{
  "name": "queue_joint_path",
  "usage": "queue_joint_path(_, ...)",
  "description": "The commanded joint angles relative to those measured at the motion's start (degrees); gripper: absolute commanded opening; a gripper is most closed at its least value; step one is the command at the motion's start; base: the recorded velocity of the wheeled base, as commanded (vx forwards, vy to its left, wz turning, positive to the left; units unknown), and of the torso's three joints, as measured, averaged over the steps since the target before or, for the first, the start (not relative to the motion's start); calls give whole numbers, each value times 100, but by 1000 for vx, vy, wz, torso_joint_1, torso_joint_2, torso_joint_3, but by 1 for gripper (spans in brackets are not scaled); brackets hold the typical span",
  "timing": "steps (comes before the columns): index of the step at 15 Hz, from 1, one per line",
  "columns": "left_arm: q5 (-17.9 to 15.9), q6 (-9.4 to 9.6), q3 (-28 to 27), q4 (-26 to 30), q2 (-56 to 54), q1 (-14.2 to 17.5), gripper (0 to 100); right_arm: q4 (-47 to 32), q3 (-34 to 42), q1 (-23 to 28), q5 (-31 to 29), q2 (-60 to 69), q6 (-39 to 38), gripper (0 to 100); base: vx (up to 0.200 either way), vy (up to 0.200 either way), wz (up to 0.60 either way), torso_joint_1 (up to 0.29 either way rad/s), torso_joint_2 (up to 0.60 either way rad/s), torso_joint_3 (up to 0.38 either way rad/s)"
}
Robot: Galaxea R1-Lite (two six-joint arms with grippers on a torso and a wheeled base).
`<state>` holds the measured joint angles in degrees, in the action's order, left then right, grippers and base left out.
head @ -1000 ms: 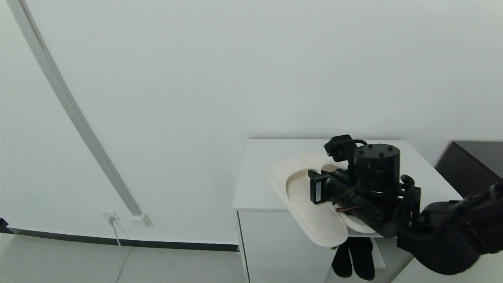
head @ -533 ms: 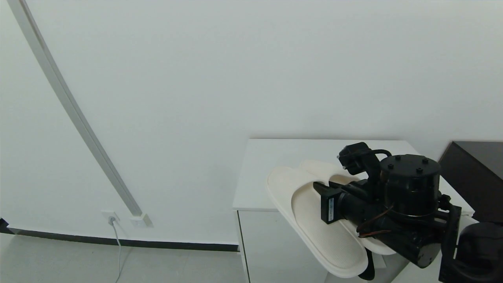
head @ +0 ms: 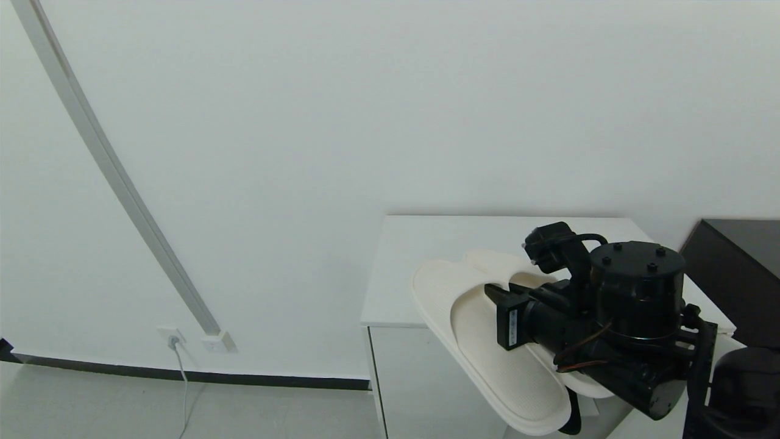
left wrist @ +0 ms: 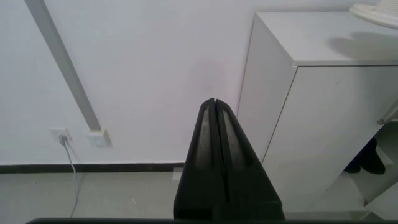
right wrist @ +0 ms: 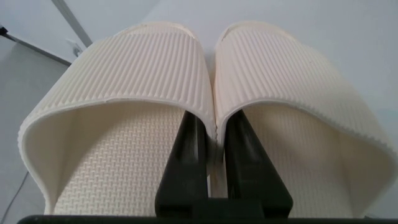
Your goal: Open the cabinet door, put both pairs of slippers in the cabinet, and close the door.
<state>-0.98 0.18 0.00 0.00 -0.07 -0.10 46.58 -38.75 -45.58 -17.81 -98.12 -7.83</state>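
Slippers first: the cream pair (head: 487, 360) hangs in the air at the cabinet (head: 420, 262), toes above its top surface, heels jutting past its front edge and tilted downward. The right tool (right wrist: 214, 127) is clamped on them, one finger inside each slipper, pinching the two adjoining strap walls together (the slippers lie side by side). A black pair (left wrist: 368, 159) stands inside the cabinet, low in the open part of its front. The left tool (left wrist: 214, 106) sits off the cabinet's side, not touching it, with its fingers pressed together and nothing between them.
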Motion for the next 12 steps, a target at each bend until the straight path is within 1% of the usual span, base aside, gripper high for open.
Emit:
queue_joint_path(1,1,-1,0,0,7,1,0,9,-1,-3,-3,-49,0,0,0,0,0,0,0,0)
queue_joint_path(2,1,8,0,0,7,1,0,9,-1,-3,-3,-49,0,0,0,0,0,0,0,0)
queue_joint_path(11,1,17,0,0,7,1,0,202,-18,-12,-3,-225,36,0,-200,0,0,2,0,4)
queue_joint_path(12,1,17,0,0,7,1,0,202,-18,-47,-12,-234,36,0,0,0,0,0,0,0)
